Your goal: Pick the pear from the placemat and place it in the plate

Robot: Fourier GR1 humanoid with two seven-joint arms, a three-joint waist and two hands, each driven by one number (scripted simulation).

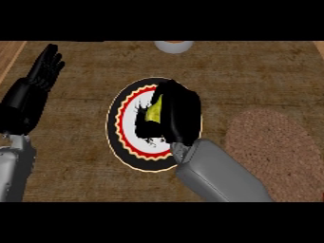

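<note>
Yellow-green pear point(154, 112) shows as a sliver under my right hand point(177, 114), whose fingers curl round it over the middle of the plate point(126, 108), because that is where it has to end up; whether it already touches the plate I cannot tell. Brown woven placemat point(276, 149) lies at about four o'clock from the plate, with no pear on it, so my judgement is that only the release remains. My left hand point(42, 71) rests open at ten o'clock, fingers up, out of the way.
</note>
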